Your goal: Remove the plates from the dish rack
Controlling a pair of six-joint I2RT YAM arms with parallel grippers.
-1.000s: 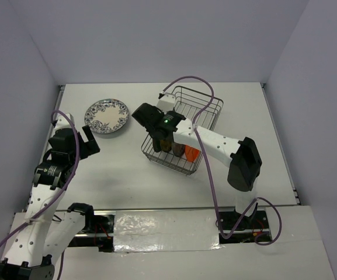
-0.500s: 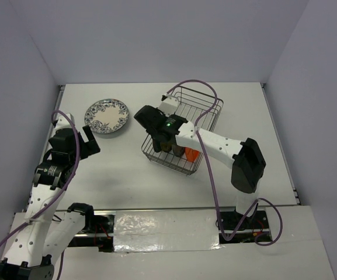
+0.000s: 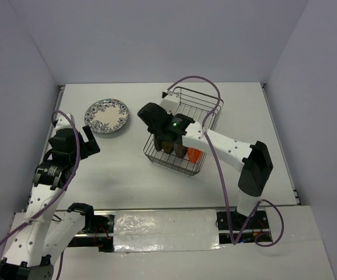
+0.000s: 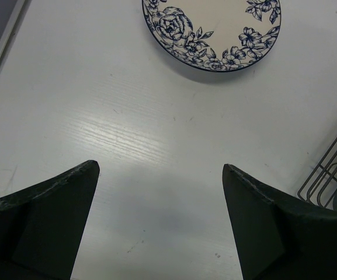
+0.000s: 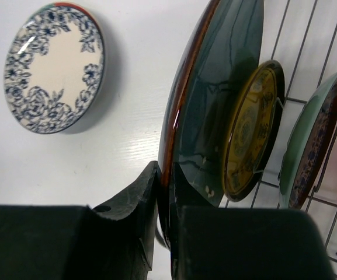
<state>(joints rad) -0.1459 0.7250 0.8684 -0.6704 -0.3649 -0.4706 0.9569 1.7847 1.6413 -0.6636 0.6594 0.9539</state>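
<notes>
— How was the right gripper [image 5: 163, 175] found?

— It was seen clamped on the rim of the dark teal plate [image 5: 215, 87], one jaw on each face. The plate was stood on edge in the dish rack [image 3: 206, 108], at its near-left end.

— Which way was the plate laid out from the tool?

— Its disc was carried straight away from the gripper, edge-on, with the mustard-yellow plate [image 5: 250, 128] just beside it, farther into the rack. A lift along the plate's own plane, up out of the rack, was judged to be called for. The neighbour could be knocked by a sideways pull.

— Was the left gripper [image 4: 159, 168] nearer?

— No. It was held wide open over the table [image 4: 98, 116], well apart from the rack, near the blue-and-white plate [image 4: 212, 23] laid flat.
</notes>
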